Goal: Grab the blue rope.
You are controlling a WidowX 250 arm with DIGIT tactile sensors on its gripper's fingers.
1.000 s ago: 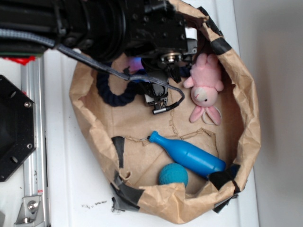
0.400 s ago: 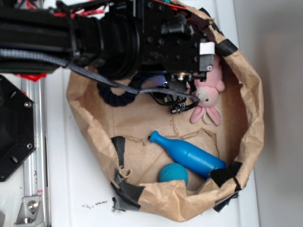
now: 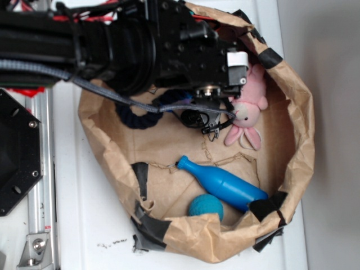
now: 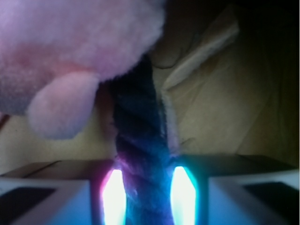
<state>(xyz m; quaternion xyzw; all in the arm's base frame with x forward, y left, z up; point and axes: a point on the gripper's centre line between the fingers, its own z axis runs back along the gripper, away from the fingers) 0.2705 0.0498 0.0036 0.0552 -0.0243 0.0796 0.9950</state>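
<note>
The brown paper bag (image 3: pixel 292 140) lies open on the white surface (image 3: pixel 84 214), and the black arm reaches into its upper part. The blue rope (image 4: pixel 138 140) curves along the upper left inside wall and passes under the arm. In the wrist view the hand (image 4: pixel 143 194) is clamped on the rope, both fingers touching it. The pink bunny (image 3: pixel 247 115) lies just beside. Lower down are the blue bottle toy (image 3: pixel 222 184) and the teal ball (image 3: pixel 206 207).

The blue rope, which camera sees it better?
The wrist view: the blue rope fills the middle, running between the glowing fingers of the gripper, twists clear. The exterior view shows only a dark curve of it; the arm hides the rest.
</note>
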